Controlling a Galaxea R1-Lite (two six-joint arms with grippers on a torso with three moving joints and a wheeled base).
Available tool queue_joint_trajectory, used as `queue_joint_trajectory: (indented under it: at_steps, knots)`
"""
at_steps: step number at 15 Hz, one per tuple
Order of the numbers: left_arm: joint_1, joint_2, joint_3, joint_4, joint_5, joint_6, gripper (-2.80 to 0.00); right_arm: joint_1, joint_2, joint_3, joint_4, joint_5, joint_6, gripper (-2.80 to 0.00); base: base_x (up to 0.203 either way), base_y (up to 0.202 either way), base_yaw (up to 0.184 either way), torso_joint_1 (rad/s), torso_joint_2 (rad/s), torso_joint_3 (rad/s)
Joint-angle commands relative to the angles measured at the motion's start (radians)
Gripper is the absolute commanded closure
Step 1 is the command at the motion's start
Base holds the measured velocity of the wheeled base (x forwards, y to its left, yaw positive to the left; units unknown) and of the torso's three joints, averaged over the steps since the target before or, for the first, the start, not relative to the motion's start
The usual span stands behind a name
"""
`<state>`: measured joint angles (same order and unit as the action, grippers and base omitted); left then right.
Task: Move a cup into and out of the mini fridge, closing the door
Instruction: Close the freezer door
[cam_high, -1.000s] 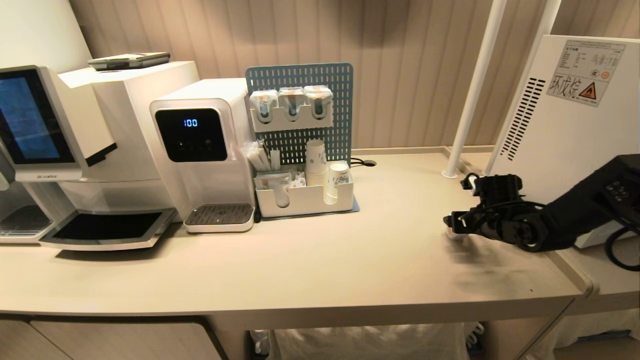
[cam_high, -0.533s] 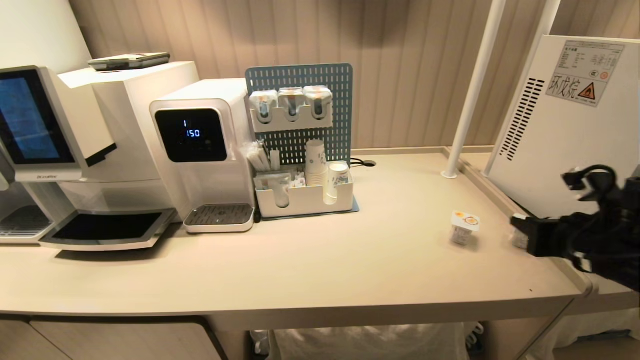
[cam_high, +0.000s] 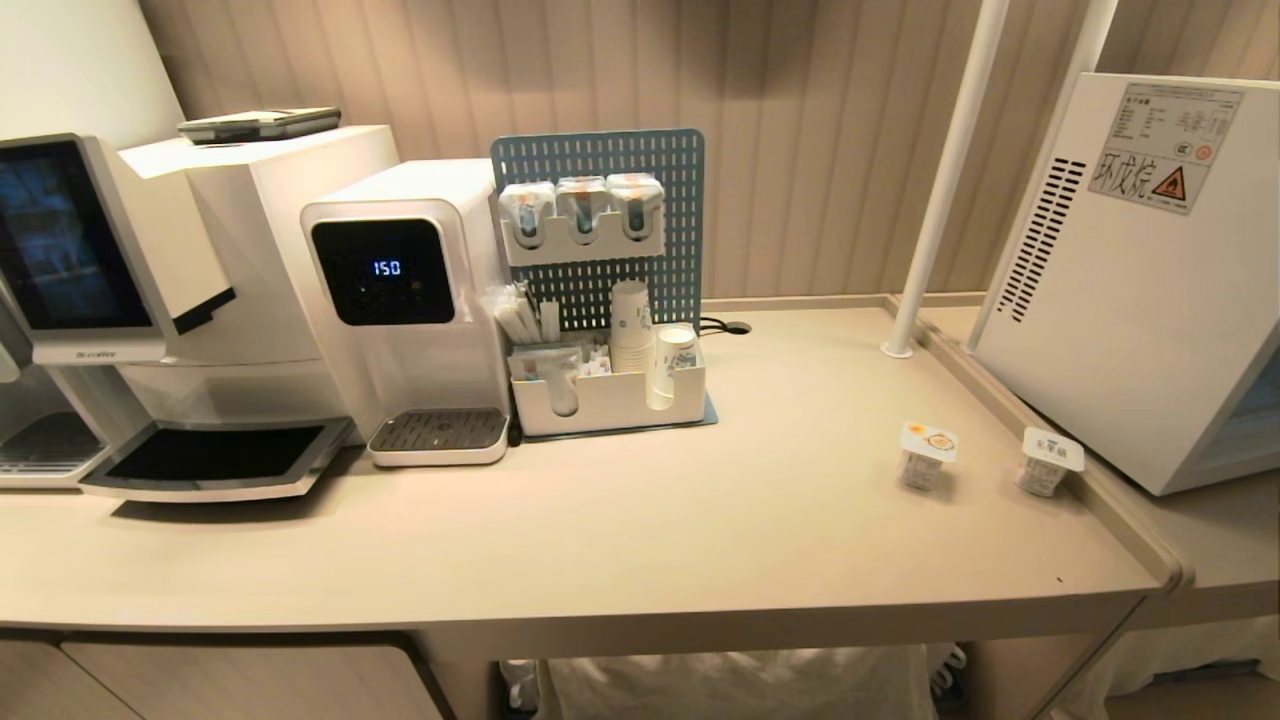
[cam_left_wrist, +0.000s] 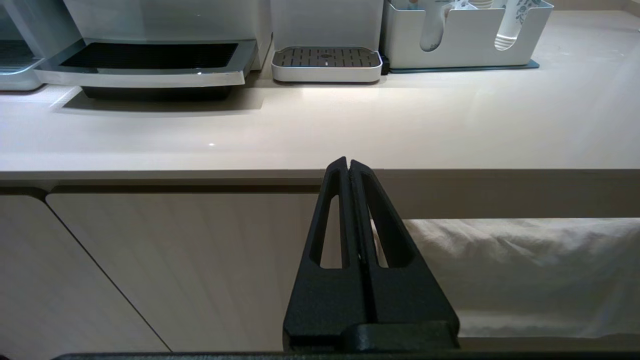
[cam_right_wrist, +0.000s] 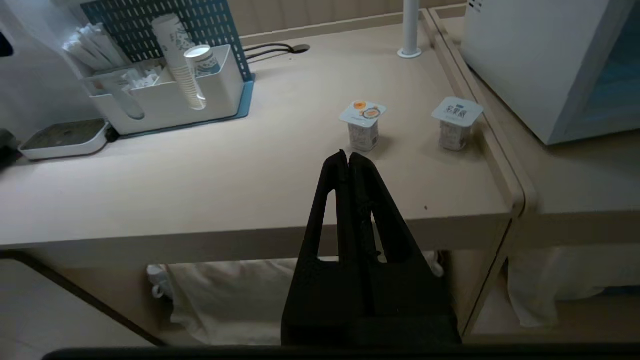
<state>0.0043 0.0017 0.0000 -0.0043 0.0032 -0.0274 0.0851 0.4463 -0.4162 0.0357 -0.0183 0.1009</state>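
Our right hand has let go of the cup and drawn back off the tabletop, now pressed shut and empty like our parked left hand, so the cup stands beside the mini fridge, task seemingly finished.

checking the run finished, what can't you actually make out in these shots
- The door of the mini fridge: both the head and right wrist views cut off its front, so whether it is latched is unclear.
- Label print on the cup with the orange lid and the cup with the white lid: too small.
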Motion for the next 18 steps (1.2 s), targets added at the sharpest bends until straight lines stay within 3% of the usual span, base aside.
queue_joint_trajectory:
  at_steps: [1,3,5,7,11,12,15,18]
  knots:
    - [0.0,0.0,0.002,0.0,0.001,-0.002,0.0,-0.012,-0.163,-0.126,0.22,0.002,0.039,0.0,0.0,0.0,0.0,0.0,0.0,0.0]
    - [0.0,0.0,0.002,0.0,0.0,-0.002,0.0,-0.053,-0.143,-0.306,0.412,0.066,0.075,0.0,0.0,0.0,0.0,0.0,0.0,0.0]
    - [0.0,0.0,0.002,0.0,0.001,-0.001,0.0,-0.066,-0.226,-0.322,0.467,0.139,0.06,0.0,0.0,0.0,0.0,0.0,0.0,0.0]
    - [0.0,0.0,0.002,0.0,0.001,-0.002,0.0,-0.074,-0.352,-0.183,0.43,0.162,0.03,0.0,0.0,0.0,0.0,0.0,0.0,0.0]
    - [0.0,0.0,0.002,0.0,0.0,-0.002,0.0,-0.081,-0.421,0.33,0.016,0.066,-0.031,0.0,0.0,0.0,0.0,0.0,0.0,0.0]
    - [0.0,0.0,0.002,0.0,0.0,-0.001,0.0,-0.081,-0.426,0.399,-0.009,0.06,-0.047,0.0,0.0,0.0,0.0,0.0,0.0,0.0]
    - [0.0,0.0,0.002,0.0,0.0,0.0,0.0,-0.083,-0.435,0.385,0.059,0.03,-0.133,0.0,0.0,0.0,0.0,0.0,0.0,0.0]
    - [0.0,0.0,0.002,0.0,0.0,0.0,0.0,-0.084,-0.443,0.384,0.062,0.026,-0.132,0.0,0.0,0.0,0.0,0.0,0.0,0.0]
